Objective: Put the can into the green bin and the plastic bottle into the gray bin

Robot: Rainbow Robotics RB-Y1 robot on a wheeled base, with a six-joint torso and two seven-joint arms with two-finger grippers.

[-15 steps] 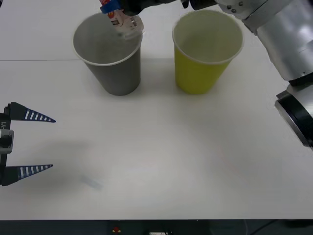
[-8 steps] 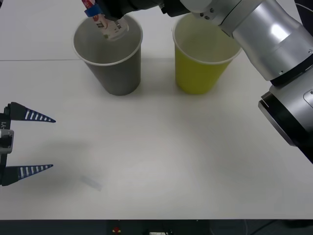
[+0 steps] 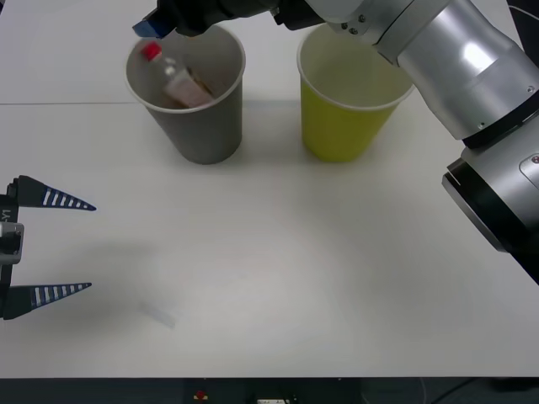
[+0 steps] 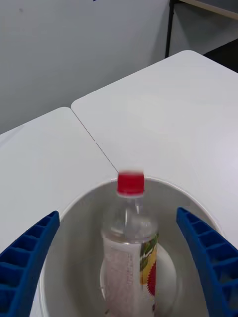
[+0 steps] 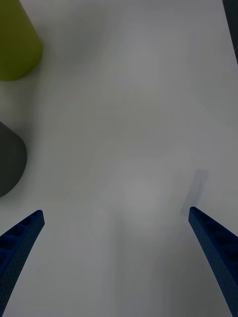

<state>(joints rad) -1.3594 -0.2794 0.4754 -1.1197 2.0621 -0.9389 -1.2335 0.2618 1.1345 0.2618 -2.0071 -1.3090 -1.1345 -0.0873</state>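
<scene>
Plastic bottle [image 3: 175, 77]: It is seen inside the gray bin [image 3: 206, 135], leaning, with its red cap [image 4: 131, 183] up near the rim at about 10 o'clock in the front view.
Right gripper [image 4: 119, 257]: It is held over the gray bin at the far side of the table [image 3: 278, 269]. Its blue fingers [image 4: 27, 257] are spread wide apart, and nothing is held between them.
Left gripper [image 3: 59, 244]: It is parked near the table's left edge, at about 8 o'clock. Its fingers are apart too, with nothing in them.
Green bin [image 3: 354, 93]: It is stood upright just beside the gray bin, at 3 o'clock from it. No can is seen inside.
How the bottle handles: It is judged to be light, thin and a bit slippery. It is best held around the middle, not squeezed hard.
</scene>
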